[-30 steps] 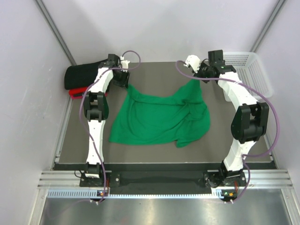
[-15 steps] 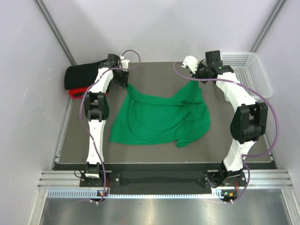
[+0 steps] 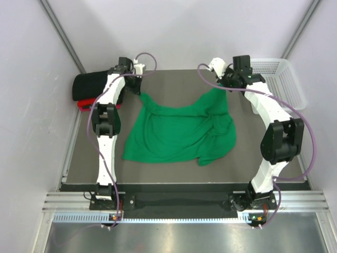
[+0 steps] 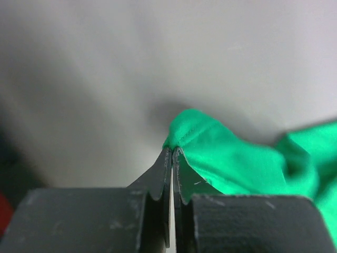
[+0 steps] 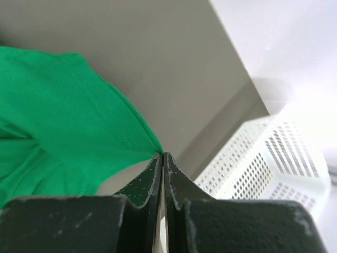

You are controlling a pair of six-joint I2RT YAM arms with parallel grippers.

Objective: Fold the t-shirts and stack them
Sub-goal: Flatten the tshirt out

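The left tool (image 4: 172,150) is clenched on a small fold at one corner of the green t-shirt (image 3: 179,132), and the right tool (image 5: 161,155) is clenched in the same way on the opposite corner, its jaws pressed flat together over a thin pinch of cloth. With one corner in each tool, the edge between them is drawn out, sagging slightly in the middle. This grip looks meant to spread the shirt so it can be laid flat for folding. From that edge the rest of the shirt trails away from both tools toward the arm bases and lies on the desk (image 3: 174,79). It is rumpled, with a bunched ridge of folds below the right tool. The long axis runs roughly from tool to tool, across the desk. I cannot tell whether the held edge is the hem or the shoulders. On the outer side of the left tool lies a folded black t-shirt (image 3: 89,84), and a red t-shirt (image 3: 84,105) shows at its near edge, probably underneath it. On the outer side of the right tool stands a white mesh basket (image 3: 284,79), well apart from the cloth.
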